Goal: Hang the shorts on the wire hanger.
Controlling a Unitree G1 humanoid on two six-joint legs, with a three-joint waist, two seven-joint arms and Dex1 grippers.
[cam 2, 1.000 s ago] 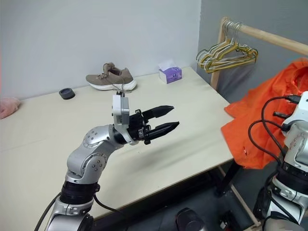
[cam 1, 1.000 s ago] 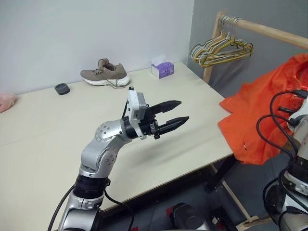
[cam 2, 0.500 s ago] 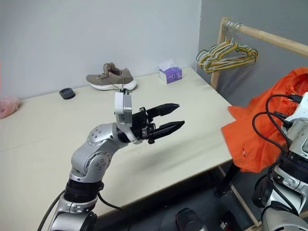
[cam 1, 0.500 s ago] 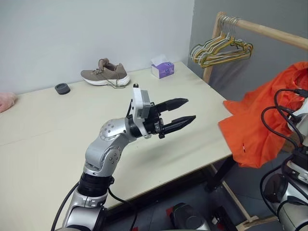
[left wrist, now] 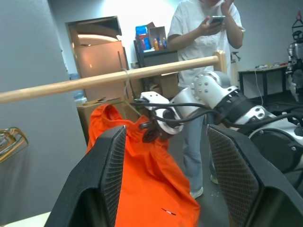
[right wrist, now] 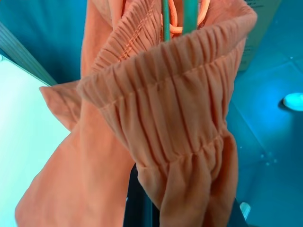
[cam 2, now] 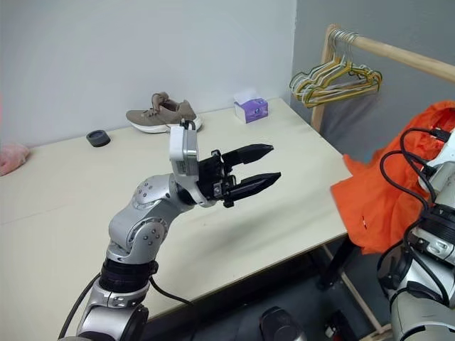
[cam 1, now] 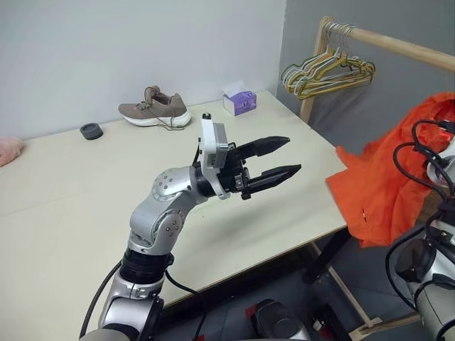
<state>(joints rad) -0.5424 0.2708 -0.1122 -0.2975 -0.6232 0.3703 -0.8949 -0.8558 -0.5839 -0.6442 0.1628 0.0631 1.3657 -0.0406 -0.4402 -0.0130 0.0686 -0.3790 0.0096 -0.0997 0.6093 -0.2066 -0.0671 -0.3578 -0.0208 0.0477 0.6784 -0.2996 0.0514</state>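
the left gripper (cam 1: pixel 284 158) hangs in the air above the table (cam 1: pixel 64 199) with its two black fingers spread apart and nothing between them, pointing toward three o'clock in the head view, at the shorts (cam 1: pixel 387 188). the right gripper (left wrist: pixel 150 132) is over at the three o'clock edge, past the end of the table, and it is pinched tight on the bunched stretchy waist of the shorts. the rest of the orange cloth hangs down from that grip, with one corner close to the table's edge. in the right wrist view a thin green wire, which looks like part of the wire hanger (right wrist: pixel 165 19), pokes up out of the gathered waist. it is too hidden to tell how much of it is inside. the wooden rail (cam 1: pixel 398 44) runs across at about one o'clock, with a bunch of hangers (cam 1: pixel 327 71) on it. a shoe (cam 1: pixel 154 108) and a tissue box (cam 1: pixel 239 101) sit far back near twelve o'clock, well apart from the work. a person (left wrist: pixel 203 33) stands behind the rail, seen in the left wrist view. to do this step well, i think the right gripper should keep its tight pinch and hold the waist up, while the empty left gripper comes across slowly and takes the cloth or the wire. it should not tug, or the shorts could slide off.
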